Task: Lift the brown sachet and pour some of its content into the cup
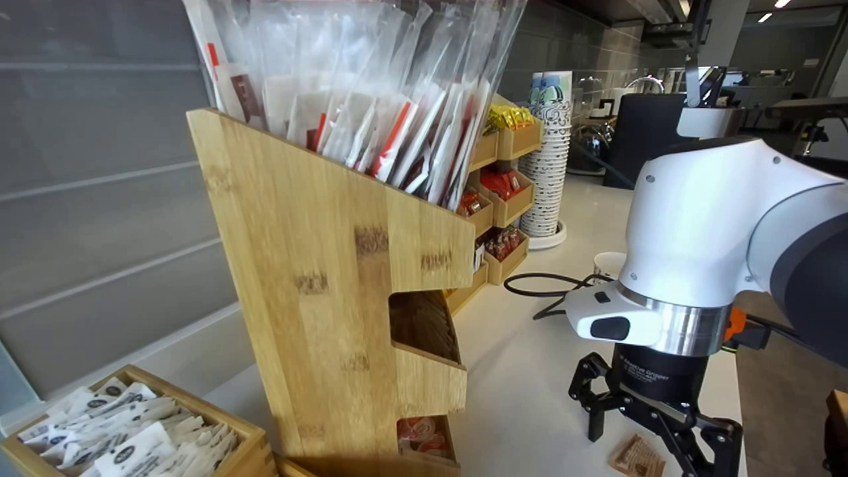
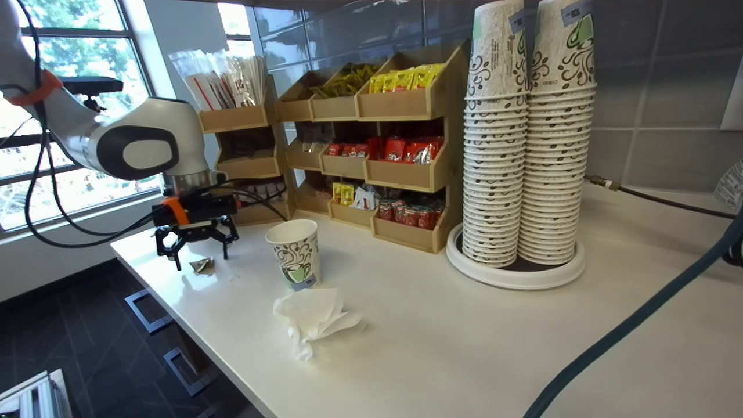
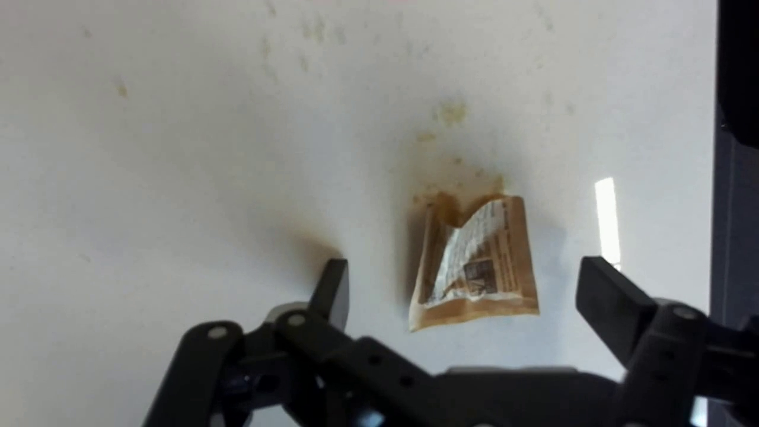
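The brown sachet (image 3: 492, 273) lies on the white counter, its top edge open, with brown grains spilled beyond it. It shows in both exterior views too (image 1: 637, 457) (image 2: 203, 266). My gripper (image 3: 462, 270) is open and points down above the sachet, which lies between and a little beyond the two fingers, not touched. The gripper also shows in both exterior views (image 1: 646, 452) (image 2: 201, 261). The cup (image 2: 299, 258) is a single white paper cup with dark swirls, upright, apart from the gripper. In an exterior view its rim (image 1: 606, 264) shows partly behind the arm. No ceramic cup shows.
A crumpled white napkin (image 2: 313, 319) lies beside the cup. Wooden racks (image 2: 400, 171) with packets stand along the wall, near two tall cup stacks (image 2: 522, 174) on a round white tray (image 2: 514, 281). A black cable (image 1: 553, 281) hangs near the counter. The counter edge (image 3: 713, 225) runs near the sachet.
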Robot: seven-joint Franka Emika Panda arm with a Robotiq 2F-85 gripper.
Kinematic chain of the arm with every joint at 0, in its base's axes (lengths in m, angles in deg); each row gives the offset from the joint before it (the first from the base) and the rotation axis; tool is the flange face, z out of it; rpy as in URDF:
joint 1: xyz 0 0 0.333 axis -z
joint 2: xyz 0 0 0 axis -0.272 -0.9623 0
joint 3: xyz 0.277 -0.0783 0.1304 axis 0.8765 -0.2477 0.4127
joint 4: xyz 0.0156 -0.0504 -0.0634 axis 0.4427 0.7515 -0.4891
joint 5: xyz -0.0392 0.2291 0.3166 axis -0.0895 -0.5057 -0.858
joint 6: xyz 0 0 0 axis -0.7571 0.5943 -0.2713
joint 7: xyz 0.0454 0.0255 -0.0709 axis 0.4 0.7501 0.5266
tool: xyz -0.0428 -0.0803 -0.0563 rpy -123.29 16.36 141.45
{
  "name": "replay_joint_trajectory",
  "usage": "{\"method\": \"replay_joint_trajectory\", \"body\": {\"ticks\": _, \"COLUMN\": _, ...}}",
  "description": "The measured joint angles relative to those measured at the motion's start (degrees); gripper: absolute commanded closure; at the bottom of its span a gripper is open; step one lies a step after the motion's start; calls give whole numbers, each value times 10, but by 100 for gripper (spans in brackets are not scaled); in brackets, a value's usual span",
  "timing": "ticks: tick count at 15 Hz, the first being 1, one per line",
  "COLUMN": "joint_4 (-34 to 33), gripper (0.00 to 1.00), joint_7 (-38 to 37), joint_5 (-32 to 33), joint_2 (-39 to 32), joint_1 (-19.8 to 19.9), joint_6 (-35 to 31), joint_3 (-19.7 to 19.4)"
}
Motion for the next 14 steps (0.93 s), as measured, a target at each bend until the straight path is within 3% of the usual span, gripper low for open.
{"method": "replay_joint_trajectory", "body": {"ticks": 5, "joint_4": -17, "gripper": 0, "joint_7": -32, "joint_5": 8, "joint_2": 4, "joint_1": 0, "joint_6": 2, "joint_3": 0}}
{"method": "replay_joint_trajectory", "body": {"ticks": 9, "joint_4": -23, "gripper": 0, "joint_7": -120, "joint_5": 40, "joint_2": 30, "joint_1": 2, "joint_6": 26, "joint_3": 0}}
{"method": "replay_joint_trajectory", "body": {"ticks": 14, "joint_4": -23, "gripper": 0, "joint_7": -246, "joint_5": 82, "joint_2": 105, "joint_1": 4, "joint_6": 104, "joint_3": -1}}
